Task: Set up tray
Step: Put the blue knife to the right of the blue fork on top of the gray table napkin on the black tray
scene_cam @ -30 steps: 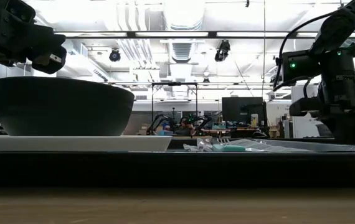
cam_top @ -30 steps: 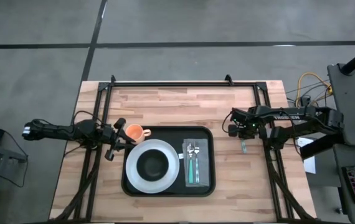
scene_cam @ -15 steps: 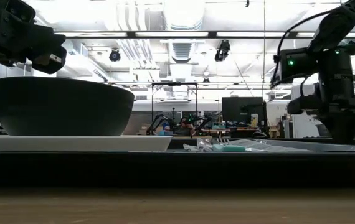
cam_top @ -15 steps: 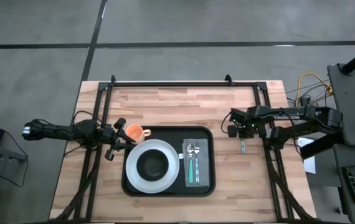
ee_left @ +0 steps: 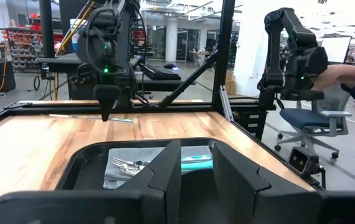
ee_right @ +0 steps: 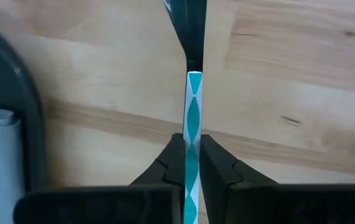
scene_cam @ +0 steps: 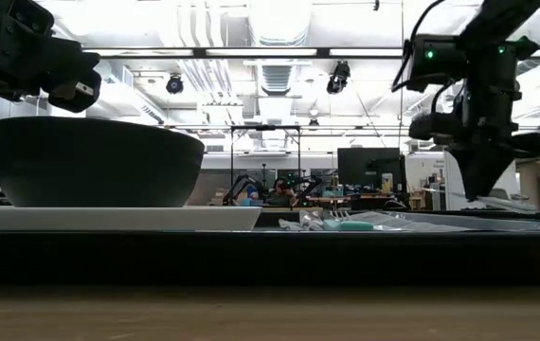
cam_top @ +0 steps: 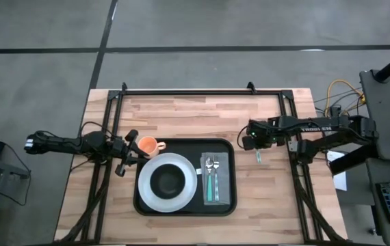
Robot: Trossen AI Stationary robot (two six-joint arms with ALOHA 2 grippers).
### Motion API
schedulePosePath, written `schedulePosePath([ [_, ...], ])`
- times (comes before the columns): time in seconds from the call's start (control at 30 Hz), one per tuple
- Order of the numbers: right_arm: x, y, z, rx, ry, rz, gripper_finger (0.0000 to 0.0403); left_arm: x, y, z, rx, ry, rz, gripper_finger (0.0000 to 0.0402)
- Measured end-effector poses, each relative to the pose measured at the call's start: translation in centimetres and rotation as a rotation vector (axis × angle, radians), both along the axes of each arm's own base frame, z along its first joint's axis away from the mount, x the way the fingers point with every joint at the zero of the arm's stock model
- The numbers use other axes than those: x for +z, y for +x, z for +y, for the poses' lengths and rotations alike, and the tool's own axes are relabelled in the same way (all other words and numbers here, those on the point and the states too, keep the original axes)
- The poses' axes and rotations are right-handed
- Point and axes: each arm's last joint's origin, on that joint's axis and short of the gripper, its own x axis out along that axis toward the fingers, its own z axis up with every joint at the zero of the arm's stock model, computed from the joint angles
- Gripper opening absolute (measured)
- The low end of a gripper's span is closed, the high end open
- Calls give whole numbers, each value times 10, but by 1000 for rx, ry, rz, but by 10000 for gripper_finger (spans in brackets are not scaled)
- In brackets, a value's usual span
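**Tray nearly laid, one teal-handled utensil in the right gripper**

While the left arm waits at the table's left edge, the one black tray [cam_top: 183, 206] lies flat on the wooden table [cam_top: 202, 113], at the middle of the near half. On it sit one white plate [cam_top: 151, 199] carrying one dark bowl [cam_top: 168, 180], and beside them to the right one grey napkin [cam_top: 223, 179] bearing two pieces of cutlery [cam_top: 211, 176] with teal handles. One orange cup [cam_top: 147, 145] rests at the tray's far left corner, whether on the rim or just outside it cannot be told.

The left gripper [cam_top: 124, 159] hangs just beside the cup, its fingers [ee_left: 165, 177] parted with nothing between them.

The right gripper [cam_top: 255, 145] is over bare wood just right of the tray, its fingers [ee_right: 213, 168] pressed together on a third teal-handled utensil [ee_right: 193, 137], which hangs above the table.
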Motion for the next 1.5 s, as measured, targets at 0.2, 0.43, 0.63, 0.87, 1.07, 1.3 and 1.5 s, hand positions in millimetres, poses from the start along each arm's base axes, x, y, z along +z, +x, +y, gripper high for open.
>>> schedulePosePath([
  [0.2,7,8,10,1,-18,-40,13,0,0,0,-1,0,0,75],
  [0.43,12,17,31,-20,-50,-105,13,0,0,0,0,0,0,75],
  [0.63,14,21,47,-55,-37,-161,13,0,0,0,0,0,0,75],
  [0.87,15,23,58,-94,-21,-198,13,0,0,0,-1,0,0,75],
  [1.07,16,25,65,-82,-39,-226,13,0,0,0,0,0,0,75],
  [1.3,16,24,66,-60,-43,-223,13,0,0,0,0,0,0,75],
  [1.5,16,24,67,-43,-46,-219,13,0,0,0,-1,0,0,75],
])
